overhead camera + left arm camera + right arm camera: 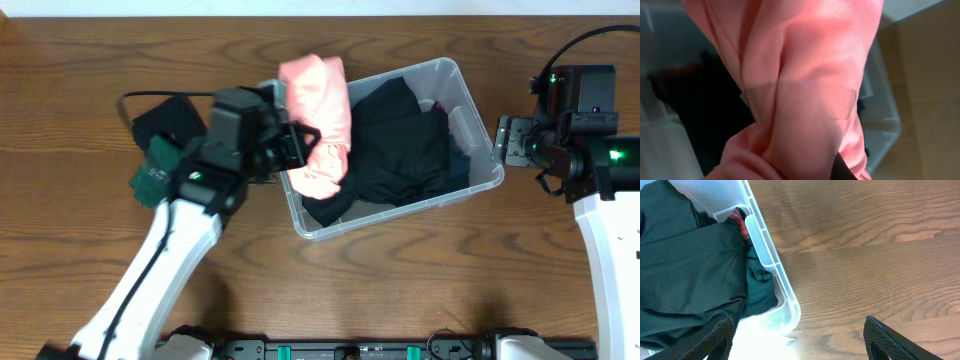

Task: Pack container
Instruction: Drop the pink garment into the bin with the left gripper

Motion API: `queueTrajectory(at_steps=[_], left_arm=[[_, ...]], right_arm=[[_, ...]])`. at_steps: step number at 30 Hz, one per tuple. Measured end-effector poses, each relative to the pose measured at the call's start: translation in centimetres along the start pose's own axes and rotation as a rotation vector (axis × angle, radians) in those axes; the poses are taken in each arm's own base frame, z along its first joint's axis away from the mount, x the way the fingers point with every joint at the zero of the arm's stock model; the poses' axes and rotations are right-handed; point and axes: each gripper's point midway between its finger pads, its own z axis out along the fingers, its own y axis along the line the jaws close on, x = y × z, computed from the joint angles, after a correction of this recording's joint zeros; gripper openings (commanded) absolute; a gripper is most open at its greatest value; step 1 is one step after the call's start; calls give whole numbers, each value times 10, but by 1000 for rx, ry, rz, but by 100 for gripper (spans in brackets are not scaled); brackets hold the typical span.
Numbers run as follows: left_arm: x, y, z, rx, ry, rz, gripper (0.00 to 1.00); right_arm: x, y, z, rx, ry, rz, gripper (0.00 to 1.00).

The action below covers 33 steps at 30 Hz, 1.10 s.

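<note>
The clear plastic container (480, 150) stands at the table's middle right, filled with dark clothes (400, 150). A pink garment (320, 110) hangs over its left end. My left gripper (300, 145) is shut on the pink garment (805, 75), which fills the left wrist view, with the container's wall (885, 120) behind it. My right gripper (797, 340) is open and empty, held in the air. It sits just right of the container in the overhead view (510, 140).
A black pouch (165, 120) and a dark green cloth (155, 175) lie on the table left of the container, under my left arm. Bare wood lies in front of the container and to its right.
</note>
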Motion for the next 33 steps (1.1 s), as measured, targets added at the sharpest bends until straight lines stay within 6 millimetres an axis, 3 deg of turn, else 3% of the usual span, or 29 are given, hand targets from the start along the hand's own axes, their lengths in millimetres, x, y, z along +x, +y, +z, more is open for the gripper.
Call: queueTrajectory(at_steps=[5,6,8,9,14,16,20,23,27,33], left_arm=[[25,16,36,-61,103,-120,10],[29,18,40,-66,118,-141,24],[33,18,44,-66,137,-170,78],[34,17,44,-64,140,-184,99],[25,13,32,-44,109,-216,98],[14,12,21,-31,73,-219,98],[-13,13,-18,-37,-57,-197,98],[-28,18,-49,-74,-162,-156,98],[-36,38,-79,-175,-245,-137,98],[-31,76,-90,-312,-234,-192,98]], right_arm=[[0,0,0,0,1,0,81],[1,0,0,0,2,-1,81],[2,0,0,1,8,-3,80],[2,0,0,1,8,-3,82],[-2,1,0,-7,-7,-17,80],[-3,8,0,-43,-13,-46,72],[-1,28,-1,-157,-7,-114,46],[2,38,2,-202,16,-144,38],[13,58,22,-247,92,-188,35],[52,81,59,-274,271,-252,29]])
